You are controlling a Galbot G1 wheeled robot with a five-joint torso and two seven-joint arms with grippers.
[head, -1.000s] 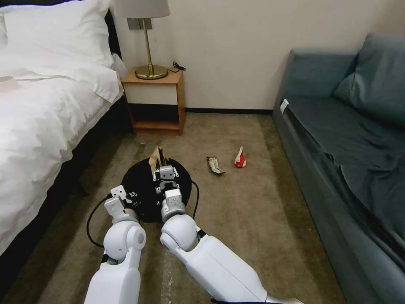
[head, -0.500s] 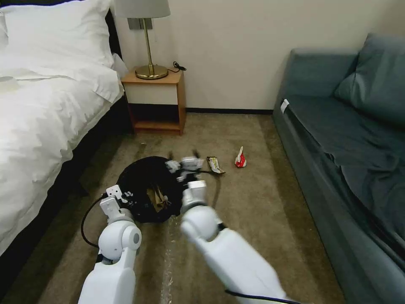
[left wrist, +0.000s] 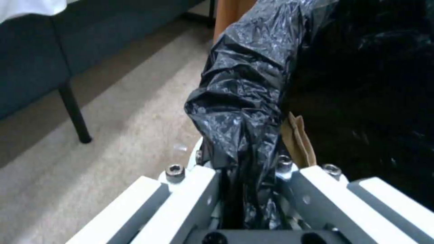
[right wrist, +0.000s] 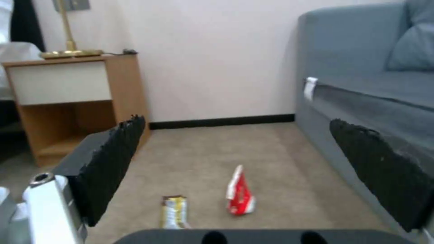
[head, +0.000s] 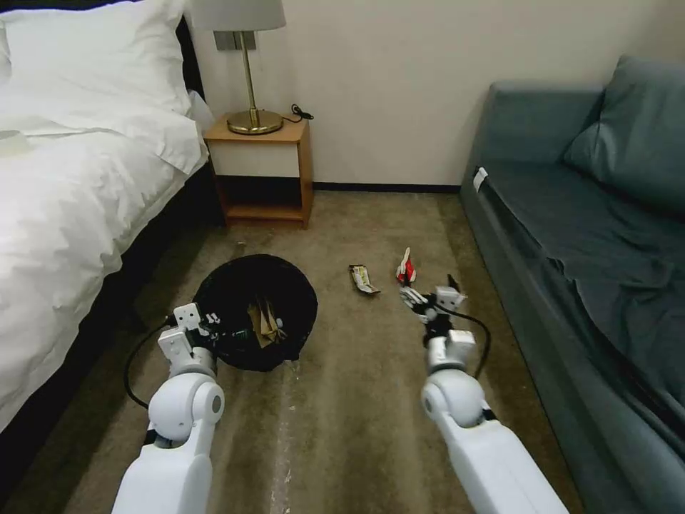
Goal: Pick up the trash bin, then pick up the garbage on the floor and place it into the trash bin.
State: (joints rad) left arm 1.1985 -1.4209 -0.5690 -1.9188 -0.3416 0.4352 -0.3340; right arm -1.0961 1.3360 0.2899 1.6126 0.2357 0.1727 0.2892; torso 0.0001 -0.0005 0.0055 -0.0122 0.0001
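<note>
From the head camera, you are looking down at a tan carpet floor (head: 357,400) between a white bed (head: 64,200) along its left edge and a blue-grey sofa (head: 571,235) along its right edge. A wooden nightstand (head: 260,171) with a brass lamp (head: 246,71) is standing against the far wall. The trash bin (head: 221,293), lined with a black bag, is held up above the carpet near the bed side, and a crumpled tan paper bag (head: 265,321) is lying inside it. The left gripper (head: 207,325) is gripping the bin's near rim. A flat dark snack wrapper (head: 363,278) and a red-and-white wrapper (head: 406,268) are lying on the carpet farther out, near each other but apart. The right gripper (head: 430,295) is hovering just in front of the red-and-white wrapper, its fingers spread.

From the left wrist camera, you are seeing the left gripper (left wrist: 246,176) clamped on the black liner (left wrist: 244,101) bunched over the bin's rim, with the paper bag (left wrist: 298,140) showing just beside it.

From the right wrist camera, you are seeing the two black pads (right wrist: 108,162) of the right gripper (right wrist: 244,176) standing wide apart and holding nothing. Between them, on the carpet beyond, the red-and-white wrapper (right wrist: 239,196) is standing upright and the snack wrapper (right wrist: 174,211) is lying flat near it.
</note>
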